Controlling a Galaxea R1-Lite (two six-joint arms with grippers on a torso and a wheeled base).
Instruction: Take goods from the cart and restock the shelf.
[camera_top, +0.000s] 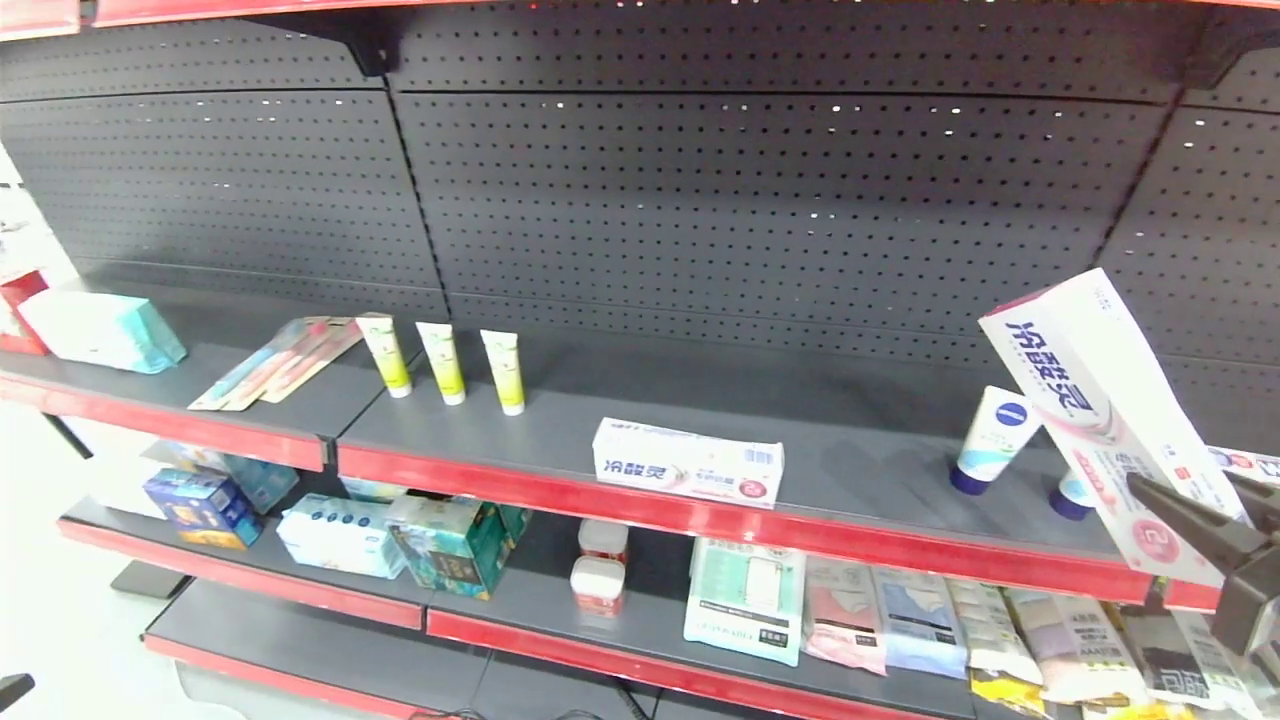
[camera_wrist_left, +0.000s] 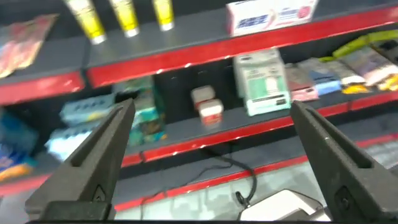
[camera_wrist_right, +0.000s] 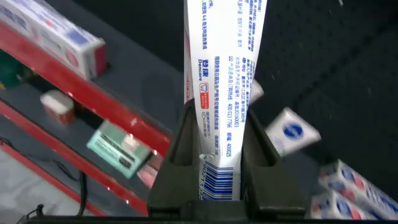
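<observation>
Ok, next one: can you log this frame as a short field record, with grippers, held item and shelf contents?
right gripper: shut on held toothpaste box, tilted, at the shelf right end
left gripper: open, empty
shelf contents: lying toothpaste box at front edge; three yellow-green tubes upright; blue-capped tube near the held box
task state: held box not yet set down

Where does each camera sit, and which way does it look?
Head view: on the robot's head, facing forward and down at the shelf; the right gripper clamps the held toothpaste box.
Left wrist view: on the left arm, facing the lower shelves past the open left gripper.
Right wrist view: on the right arm, looking past its gripper along the held toothpaste box.
Shared: all three show the lying toothpaste box.
</observation>
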